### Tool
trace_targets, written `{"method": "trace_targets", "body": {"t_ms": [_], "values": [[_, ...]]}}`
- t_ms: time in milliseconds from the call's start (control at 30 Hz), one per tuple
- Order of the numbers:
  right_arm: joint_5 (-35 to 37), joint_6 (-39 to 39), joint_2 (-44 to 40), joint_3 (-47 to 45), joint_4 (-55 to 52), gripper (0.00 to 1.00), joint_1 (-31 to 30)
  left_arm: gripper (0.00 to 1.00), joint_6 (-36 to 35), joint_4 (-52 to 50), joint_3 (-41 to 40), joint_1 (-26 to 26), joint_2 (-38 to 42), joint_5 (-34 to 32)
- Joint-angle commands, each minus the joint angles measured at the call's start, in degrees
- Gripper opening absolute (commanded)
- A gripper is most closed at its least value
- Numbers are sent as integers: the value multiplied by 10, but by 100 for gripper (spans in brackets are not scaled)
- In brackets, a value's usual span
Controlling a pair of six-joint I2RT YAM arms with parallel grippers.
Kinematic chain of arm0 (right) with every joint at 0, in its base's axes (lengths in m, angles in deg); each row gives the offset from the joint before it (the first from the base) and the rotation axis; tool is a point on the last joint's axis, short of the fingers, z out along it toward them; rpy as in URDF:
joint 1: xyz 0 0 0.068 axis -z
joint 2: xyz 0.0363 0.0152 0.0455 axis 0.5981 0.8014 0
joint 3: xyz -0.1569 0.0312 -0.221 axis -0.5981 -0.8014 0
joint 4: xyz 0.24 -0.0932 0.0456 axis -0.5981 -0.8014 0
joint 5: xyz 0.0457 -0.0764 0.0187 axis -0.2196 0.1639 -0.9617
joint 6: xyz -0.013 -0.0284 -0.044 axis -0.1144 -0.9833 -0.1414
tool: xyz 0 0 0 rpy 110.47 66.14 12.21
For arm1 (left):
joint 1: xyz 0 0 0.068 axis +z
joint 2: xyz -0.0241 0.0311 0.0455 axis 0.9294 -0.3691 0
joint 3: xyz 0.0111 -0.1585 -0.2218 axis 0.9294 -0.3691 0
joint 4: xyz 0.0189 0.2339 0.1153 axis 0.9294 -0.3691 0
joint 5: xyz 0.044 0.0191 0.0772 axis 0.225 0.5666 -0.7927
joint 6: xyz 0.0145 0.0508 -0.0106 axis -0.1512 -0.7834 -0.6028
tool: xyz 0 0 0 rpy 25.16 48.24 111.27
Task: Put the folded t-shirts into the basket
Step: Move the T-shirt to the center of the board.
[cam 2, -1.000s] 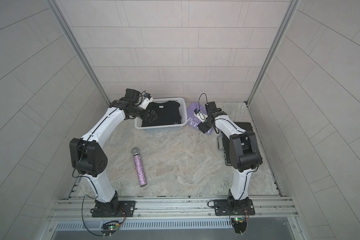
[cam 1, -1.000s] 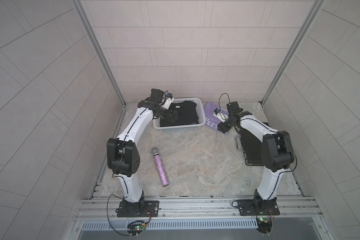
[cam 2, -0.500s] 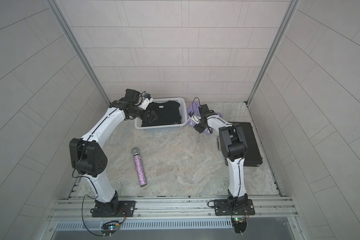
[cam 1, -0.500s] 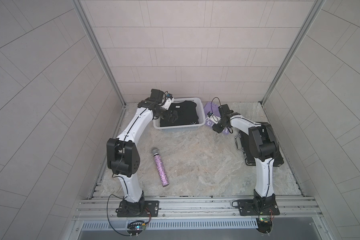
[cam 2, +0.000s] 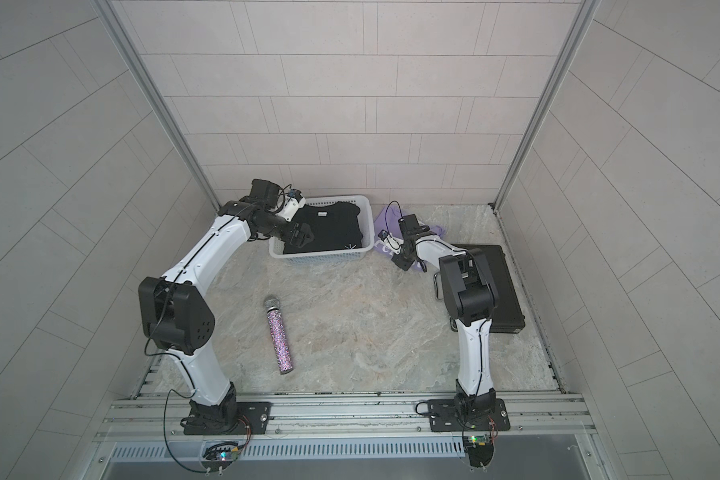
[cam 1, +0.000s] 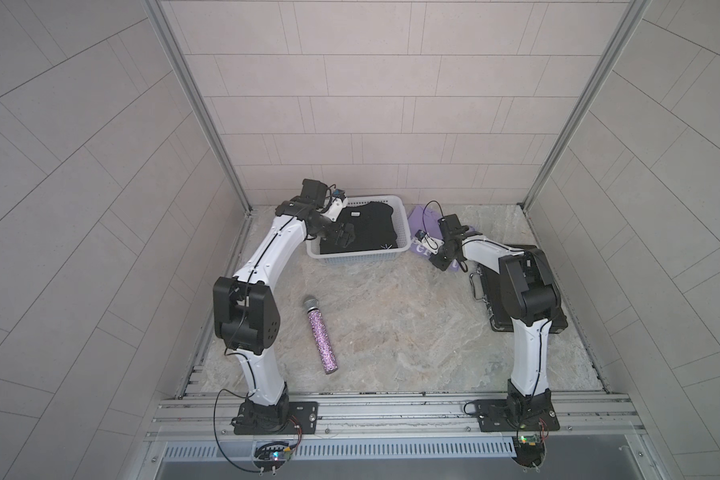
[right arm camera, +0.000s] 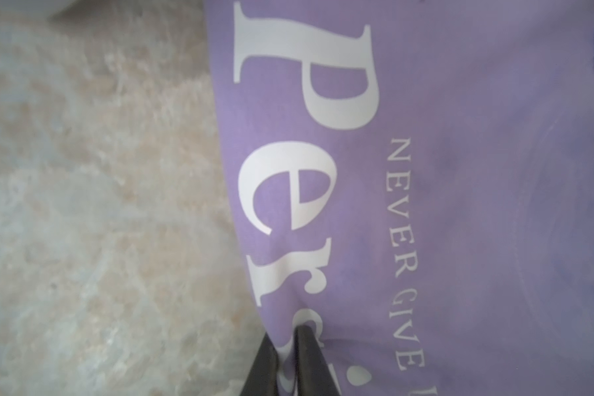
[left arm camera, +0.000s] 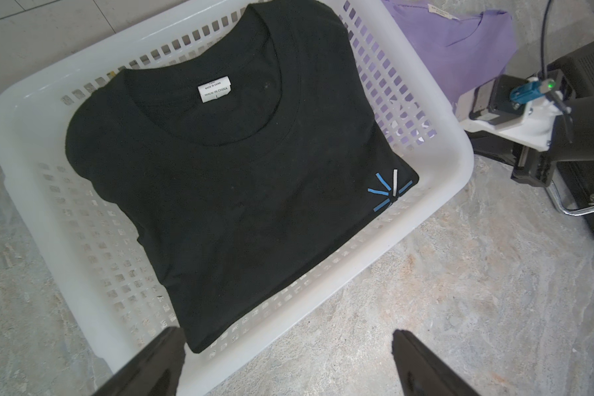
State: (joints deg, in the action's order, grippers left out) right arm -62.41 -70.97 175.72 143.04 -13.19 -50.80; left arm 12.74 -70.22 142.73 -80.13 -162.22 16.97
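Note:
The white basket [cam 1: 404,216] [cam 2: 368,208] stands at the back with a folded black t-shirt [cam 1: 371,228] [left arm camera: 237,188] lying in it, a small blue starburst at one corner. My left gripper [cam 1: 346,237] [left arm camera: 288,346] hovers open over the basket's near left rim [left arm camera: 460,161], holding nothing. To the right of the basket, a lavender t-shirt [cam 1: 422,218] [right arm camera: 460,171] with white "Persist" lettering lies on the table. My right gripper [cam 1: 441,262] [right arm camera: 285,343] is shut on that shirt's near edge, with a fold of cloth pinched between the jaws.
A glittery purple microphone [cam 1: 320,334] [cam 2: 279,332] lies on the table in front of the basket. A flat black hard case [cam 1: 489,299] [cam 2: 508,291] sits at the right under my right arm. Tiled walls enclose the table on three sides.
My right gripper has closed on the lavender shirt's near edge, and the right arm's elbow has swung. The left arm has not moved.

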Motion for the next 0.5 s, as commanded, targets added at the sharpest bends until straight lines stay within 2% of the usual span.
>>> {"method": "trace_targets", "body": {"t_ms": [0,133,267,333,467], "values": [[3,-25,-46,-61,-38,12,6,95,-13,-18,-18,0,16,-2],[-24,-64,-104,-136,-42,11,6,95,-19,-18,-41,-1,34,-7],[-80,-120,-165,-211,-62,11,0,95,-25,-13,-71,-1,53,-13],[-104,-155,-198,-253,-73,11,-13,95,-25,-10,-89,-1,65,-19],[-104,-185,-245,-311,-80,10,-62,95,-28,-8,-118,-1,84,-33]]}}
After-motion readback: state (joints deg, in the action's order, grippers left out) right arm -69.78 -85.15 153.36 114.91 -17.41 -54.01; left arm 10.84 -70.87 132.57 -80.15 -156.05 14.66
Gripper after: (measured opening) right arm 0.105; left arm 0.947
